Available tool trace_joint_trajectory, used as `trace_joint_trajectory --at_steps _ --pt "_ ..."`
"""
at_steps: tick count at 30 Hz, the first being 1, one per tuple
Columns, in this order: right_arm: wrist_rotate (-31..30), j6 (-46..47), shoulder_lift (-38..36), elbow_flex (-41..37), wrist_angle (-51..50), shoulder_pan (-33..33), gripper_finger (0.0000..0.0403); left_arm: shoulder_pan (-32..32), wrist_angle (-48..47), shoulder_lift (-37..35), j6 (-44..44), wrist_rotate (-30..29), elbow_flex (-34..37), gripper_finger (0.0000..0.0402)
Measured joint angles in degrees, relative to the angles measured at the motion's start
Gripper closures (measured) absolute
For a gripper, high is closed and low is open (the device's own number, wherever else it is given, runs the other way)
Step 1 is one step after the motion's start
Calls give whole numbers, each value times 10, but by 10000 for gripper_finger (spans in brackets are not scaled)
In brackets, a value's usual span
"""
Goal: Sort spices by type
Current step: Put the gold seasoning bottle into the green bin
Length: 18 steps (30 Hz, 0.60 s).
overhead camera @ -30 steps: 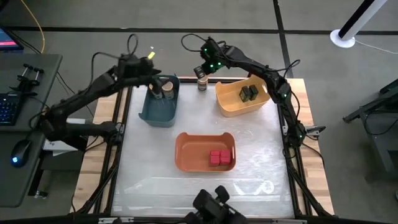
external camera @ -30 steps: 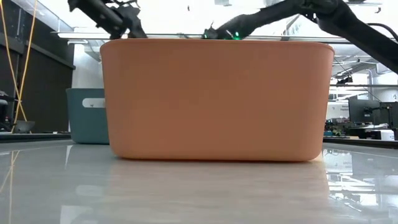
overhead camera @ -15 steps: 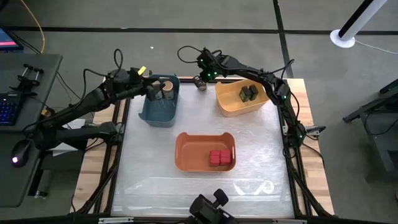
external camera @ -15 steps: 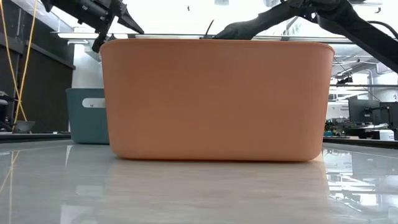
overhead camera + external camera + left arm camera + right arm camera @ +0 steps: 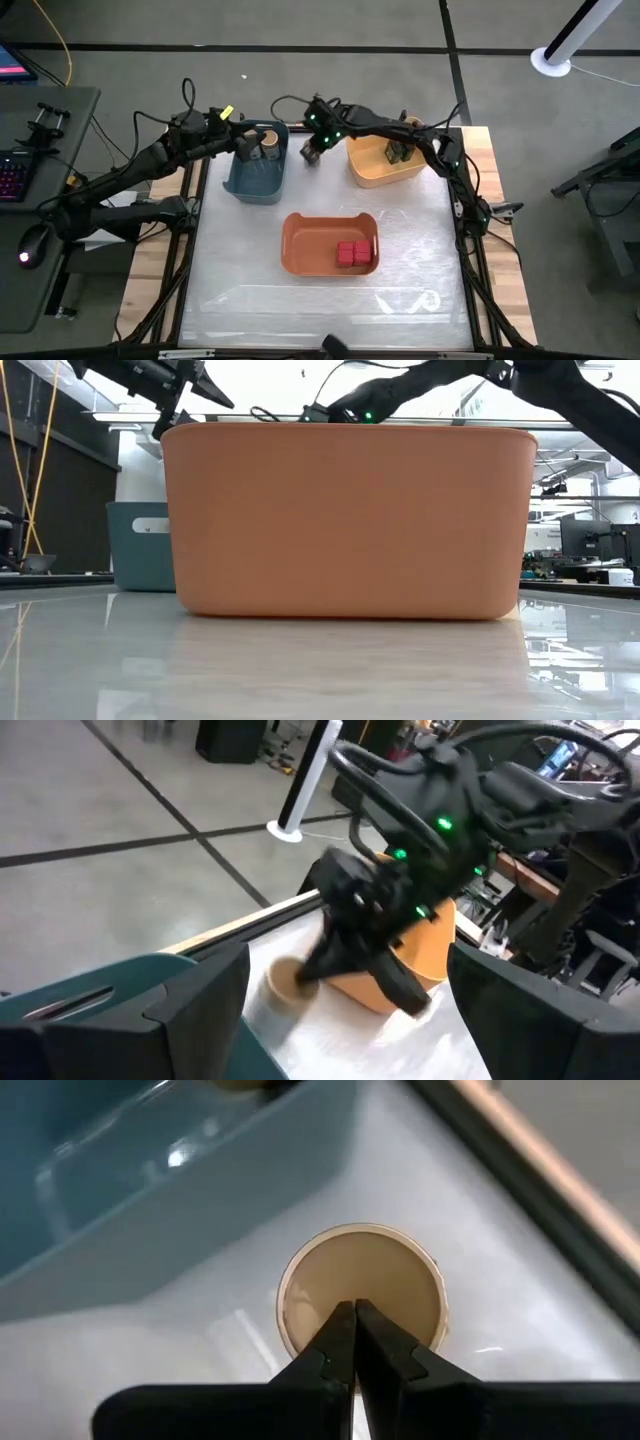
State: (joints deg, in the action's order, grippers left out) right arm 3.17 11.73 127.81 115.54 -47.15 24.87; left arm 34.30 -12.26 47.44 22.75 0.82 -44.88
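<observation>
Now the right claw [image 5: 311, 150], fingers pinched together on the rim, is carrying the last tan-lidded jar [image 5: 361, 1290] beside the blue bin [image 5: 255, 172], while the left claw [image 5: 232, 125], spread wide, waits above that bin's left edge.

Table top [image 5: 420, 270]: glossy clear-looking sheet, reflective, slightly wrinkled; bare pale wood at the edges [image 5: 505, 290]
Orange bin [image 5: 345, 520]: smooth matt plastic, rounded corners
Blue bin [image 5: 150, 1210]: smooth plastic, slight sheen with highlights on the wall
Yellow bin [image 5: 385, 165]: smooth plastic, low sheen
Jar lid [image 5: 362, 1285]: tan, smooth, matt, thin raised rim
Red tins [image 5: 352, 254]: flat, even colour, finish too small to judge
Right gripper [image 5: 353, 1342]: matt black fingers pressed together
Left gripper [image 5: 350, 1010]: dull black plastic-looking fingers, spread apart
</observation>
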Motion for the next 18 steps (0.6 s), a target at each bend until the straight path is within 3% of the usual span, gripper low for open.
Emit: trace_joint_trajectory --at_steps 7,11,18 --pt "18 3 2 -1 16 -61 403 0 -1 0 -16 1 0 76" --pt "-23 2 2 1 33 -79 403 0 -1 0 -31 1 0 76" --pt "-81 -27 -45 19 -43 -61 403 -4 -21 25 -103 38 -28 76"
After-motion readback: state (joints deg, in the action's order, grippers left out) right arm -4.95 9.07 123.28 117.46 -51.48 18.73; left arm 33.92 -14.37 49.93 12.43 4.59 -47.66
